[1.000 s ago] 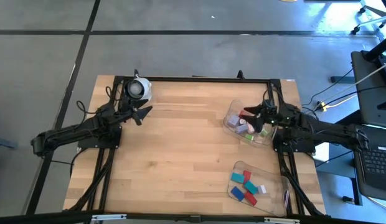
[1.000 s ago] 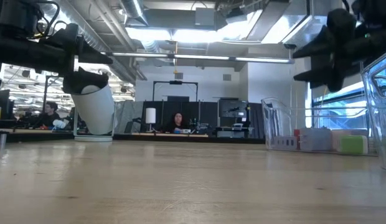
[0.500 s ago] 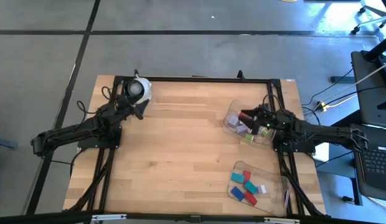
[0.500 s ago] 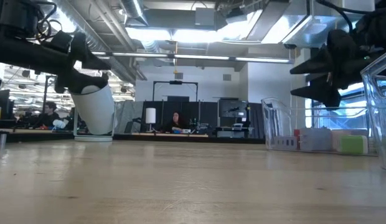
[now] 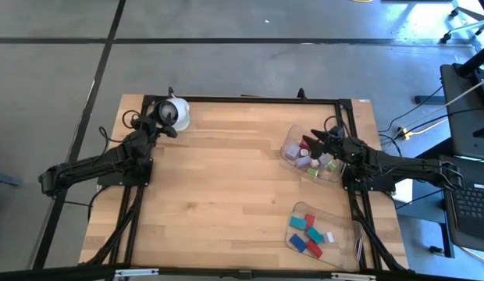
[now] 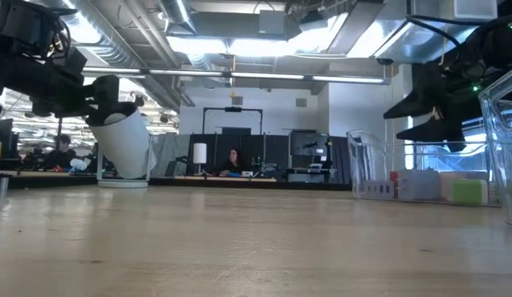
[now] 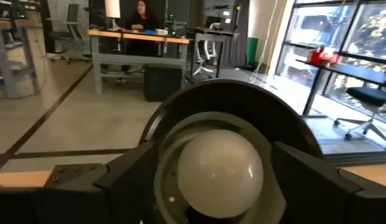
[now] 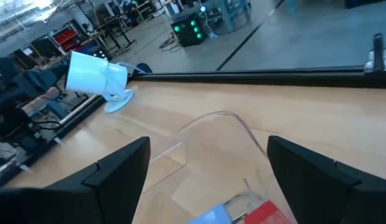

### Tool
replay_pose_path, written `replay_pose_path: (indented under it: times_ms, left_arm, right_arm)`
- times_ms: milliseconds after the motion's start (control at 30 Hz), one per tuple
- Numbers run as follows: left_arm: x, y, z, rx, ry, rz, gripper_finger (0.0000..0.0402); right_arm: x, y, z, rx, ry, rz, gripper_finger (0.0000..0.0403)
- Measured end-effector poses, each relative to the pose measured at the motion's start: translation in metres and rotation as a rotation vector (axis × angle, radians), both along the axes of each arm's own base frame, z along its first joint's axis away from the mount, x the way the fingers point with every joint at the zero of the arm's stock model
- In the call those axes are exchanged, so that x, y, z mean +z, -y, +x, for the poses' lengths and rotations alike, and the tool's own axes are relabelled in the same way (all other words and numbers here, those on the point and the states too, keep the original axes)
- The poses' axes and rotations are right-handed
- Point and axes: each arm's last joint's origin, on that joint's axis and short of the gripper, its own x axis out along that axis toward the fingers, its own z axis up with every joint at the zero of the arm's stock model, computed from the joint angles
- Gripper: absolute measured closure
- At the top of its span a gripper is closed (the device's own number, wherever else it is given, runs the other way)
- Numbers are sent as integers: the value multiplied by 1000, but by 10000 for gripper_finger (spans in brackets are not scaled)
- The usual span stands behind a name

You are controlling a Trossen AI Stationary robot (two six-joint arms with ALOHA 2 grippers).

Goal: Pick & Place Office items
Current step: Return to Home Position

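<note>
**Counter** (image 5: pixel 226 187): pale wood planks with a dark frame along the edges.

1. **Near tray** (image 5: pixel 345 222): clear plastic, at the near right corner. It holds part of the office items (image 5: pixel 314 232): two teal blocks, two red, one blue and one small white piece, lying loose and close together. Contents and position are the same as a second ago.

2. **Far tray** (image 5: pixel 287 154): clear plastic, on the right side at mid-depth, well apart from the near tray. It holds the rest of the office items: lavender, red and pink pieces, with a green one at the side nearest the right arm. The tray has not moved.

3. **Right gripper** (image 5: pixel 312 144): above the far tray, jaws apart and holding nothing. The right wrist view shows both fingers (image 8: pixel 121 168) spread wide, with the tray's clear wall showing between them. It hung over this tray a second ago too, but the low view now shows it lower.

4. **Left gripper** (image 5: pixel 165 129): at the far left, just beside the white round object (image 5: pixel 176 114), jaws apart and empty. The left wrist view shows the object filling the space ahead between the two fingers. Whether they touch it cannot be told. A second ago the gripper sat nearer the counter's middle, and it has since drawn toward the far left corner.

5. **White round object**: upright on its foot at the far left corner, in the same place as before.

6. **Beyond the counter**: a person (image 6: pixel 234 161) is seated at a desk in the room behind.
</note>
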Motion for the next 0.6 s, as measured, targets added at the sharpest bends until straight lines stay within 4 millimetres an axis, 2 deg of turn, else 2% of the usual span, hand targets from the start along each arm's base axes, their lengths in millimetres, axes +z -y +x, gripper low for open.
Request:
replay_pose_path:
  times_ms: [600]
  left_arm:
    - [0, 0, 0, -8, 0, -3, 95]
  right_arm:
    - [0, 0, 0, 14, 2, 5, 76]
